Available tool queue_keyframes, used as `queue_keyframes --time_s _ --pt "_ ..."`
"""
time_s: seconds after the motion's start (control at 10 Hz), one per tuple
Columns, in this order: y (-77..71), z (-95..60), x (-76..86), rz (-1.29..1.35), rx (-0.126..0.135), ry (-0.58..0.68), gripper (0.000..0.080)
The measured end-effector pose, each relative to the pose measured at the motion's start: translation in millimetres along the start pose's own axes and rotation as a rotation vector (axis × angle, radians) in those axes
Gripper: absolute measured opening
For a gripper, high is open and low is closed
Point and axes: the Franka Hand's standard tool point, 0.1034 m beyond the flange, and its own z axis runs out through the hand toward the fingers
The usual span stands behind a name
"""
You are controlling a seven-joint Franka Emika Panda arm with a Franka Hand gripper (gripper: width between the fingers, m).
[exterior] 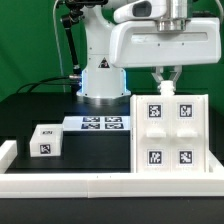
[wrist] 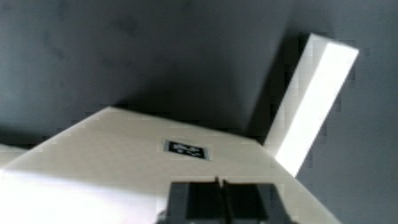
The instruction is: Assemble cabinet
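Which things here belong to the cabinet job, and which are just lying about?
Job in hand:
cabinet body, small tagged block, end effector.

Just there:
marker board, border rail.

Bright even light, soft wrist blur

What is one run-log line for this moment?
gripper: at cabinet edge nearest arm base, fingers together, nothing held | cabinet: standing upright, four tags in front | small block: apart, exterior view's left
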Motion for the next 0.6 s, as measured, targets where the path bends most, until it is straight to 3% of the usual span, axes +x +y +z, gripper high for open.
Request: queue_keyframes --time_s 0.4,0.6 --pt "1.5 -3.9 5.1 0.0 0.0 -0.005 0.0002" --pt "1.5 -3.9 5.1 0.0 0.0 -0.005 0.0246"
